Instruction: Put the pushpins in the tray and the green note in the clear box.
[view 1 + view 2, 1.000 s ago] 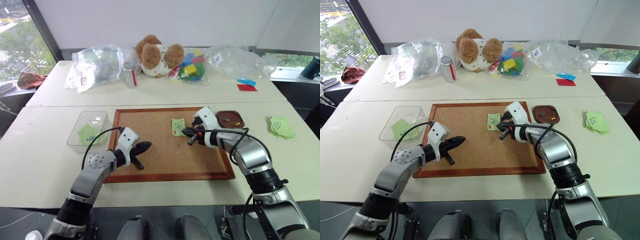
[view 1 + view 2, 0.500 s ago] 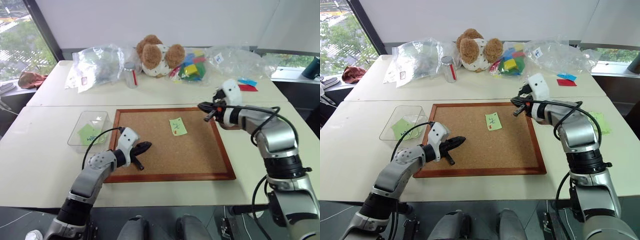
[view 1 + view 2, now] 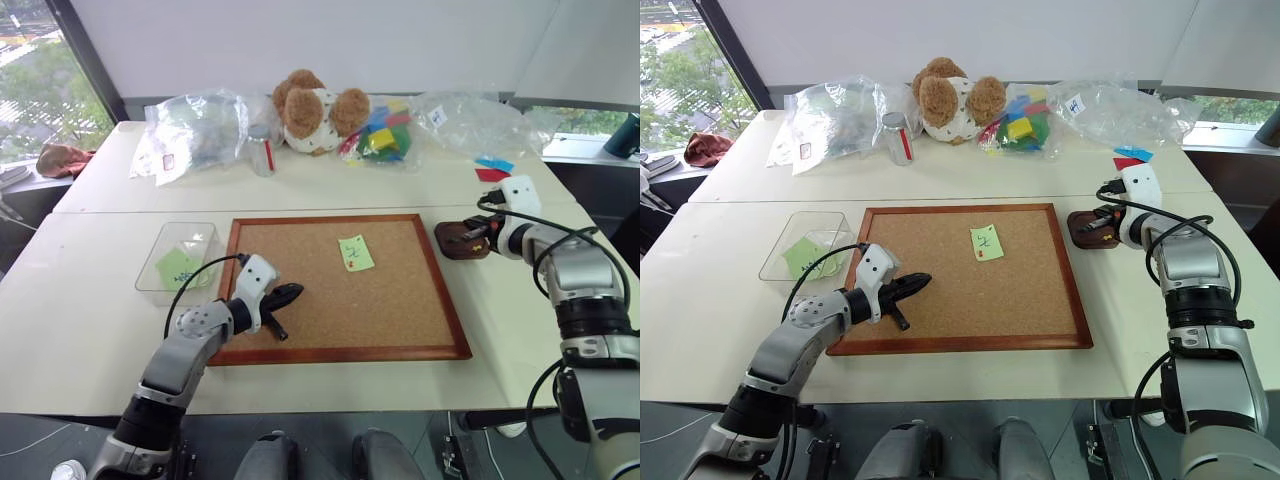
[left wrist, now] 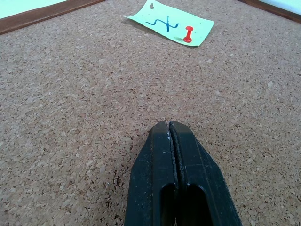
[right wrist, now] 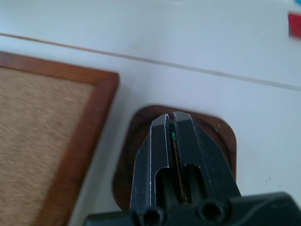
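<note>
While jaws pinch a green pushpin (image 5: pixel 173 130), right gripper (image 5: pixel 170 117) overhangs tray (image 5: pixel 221 136).

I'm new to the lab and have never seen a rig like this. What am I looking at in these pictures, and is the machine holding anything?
It is a two-armed humanoid robot at a white table. Two pictures come from cameras on its head, two from its wrists. A corkboard lies in front, with a green note fixed by a red pushpin. A clear box to the robot's left holds another green slip. The left gripper rests shut on the cork, holding nothing. The right gripper is shut over the small brown tray, with something tiny and green, probably a pushpin, pinched at its tips. Bags and a teddy bear sit behind.
</note>
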{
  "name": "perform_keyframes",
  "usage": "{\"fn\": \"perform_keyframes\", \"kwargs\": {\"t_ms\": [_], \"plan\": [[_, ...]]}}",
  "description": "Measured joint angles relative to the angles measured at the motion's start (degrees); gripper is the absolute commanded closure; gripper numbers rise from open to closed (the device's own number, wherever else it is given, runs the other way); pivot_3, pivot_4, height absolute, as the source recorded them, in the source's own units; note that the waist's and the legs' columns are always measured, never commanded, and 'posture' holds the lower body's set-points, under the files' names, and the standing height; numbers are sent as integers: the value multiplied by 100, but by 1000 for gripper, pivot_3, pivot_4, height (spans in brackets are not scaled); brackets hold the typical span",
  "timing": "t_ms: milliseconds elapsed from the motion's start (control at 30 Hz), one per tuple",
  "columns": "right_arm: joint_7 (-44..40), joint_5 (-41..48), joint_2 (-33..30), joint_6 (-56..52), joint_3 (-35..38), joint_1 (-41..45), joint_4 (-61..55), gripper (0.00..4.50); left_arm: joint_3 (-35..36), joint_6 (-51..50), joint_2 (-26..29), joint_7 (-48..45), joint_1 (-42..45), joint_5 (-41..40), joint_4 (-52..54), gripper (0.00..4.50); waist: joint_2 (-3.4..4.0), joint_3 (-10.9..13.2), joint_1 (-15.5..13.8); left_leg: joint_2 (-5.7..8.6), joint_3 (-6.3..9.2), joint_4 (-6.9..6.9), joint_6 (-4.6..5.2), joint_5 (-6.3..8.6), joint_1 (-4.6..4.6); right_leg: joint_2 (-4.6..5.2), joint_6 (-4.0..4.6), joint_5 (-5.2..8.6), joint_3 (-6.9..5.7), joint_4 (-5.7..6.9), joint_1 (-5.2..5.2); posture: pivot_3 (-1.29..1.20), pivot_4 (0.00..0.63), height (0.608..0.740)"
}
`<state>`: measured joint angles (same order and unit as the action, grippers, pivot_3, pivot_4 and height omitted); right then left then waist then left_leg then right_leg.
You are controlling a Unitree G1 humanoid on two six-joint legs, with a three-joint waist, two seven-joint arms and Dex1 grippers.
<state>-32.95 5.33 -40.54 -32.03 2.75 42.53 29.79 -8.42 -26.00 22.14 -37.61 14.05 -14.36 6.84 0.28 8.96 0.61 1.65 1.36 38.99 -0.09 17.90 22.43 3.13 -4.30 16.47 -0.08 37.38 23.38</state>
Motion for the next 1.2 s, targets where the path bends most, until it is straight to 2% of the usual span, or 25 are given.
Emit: {"fn": "perform_keyframes", "kwargs": {"t_ms": [200,233,300,533,567,967,1200], "plan": [[104,-99,25,104,0,86,466,4448,-2,-2,-1,0,0,-1,3,4500,0,0,-1,0,0,0,-1,-1,0,0,0,0,0,0,0,0,150,740],[110,-124,31,130,0,87,543,4212,-1,-5,-1,0,0,-1,4,4500,0,0,0,0,0,0,-4,-2,0,0,0,0,0,0,0,0,150,740],[118,-156,51,168,0,88,642,3656,1,-22,-6,2,8,-2,3,4500,0,0,0,0,0,0,-4,-2,0,0,0,0,0,0,-1,0,150,740],[101,-163,94,190,11,88,643,231,14,-78,-25,2,20,-6,9,4500,1,-1,-4,0,0,1,-4,-2,0,0,0,0,0,0,-1,0,150,740],[99,-152,104,176,26,88,630,100,16,-79,-25,2,20,-6,9,4500,1,-1,-3,0,0,1,-5,-3,0,0,0,0,0,0,-1,0,150,740],[-195,205,105,-216,152,130,-122,100,15,-78,-27,-2,21,-5,8,4500,2,-1,-5,0,0,1,0,0,0,0,0,0,0,0,-1,0,150,740],[-1106,672,147,-512,-155,-199,-2032,100,14,-80,-26,-12,29,-3,2,4500,4,-2,-9,0,2,1,4,2,0,0,0,0,0,0,-2,0,150,740]]}}
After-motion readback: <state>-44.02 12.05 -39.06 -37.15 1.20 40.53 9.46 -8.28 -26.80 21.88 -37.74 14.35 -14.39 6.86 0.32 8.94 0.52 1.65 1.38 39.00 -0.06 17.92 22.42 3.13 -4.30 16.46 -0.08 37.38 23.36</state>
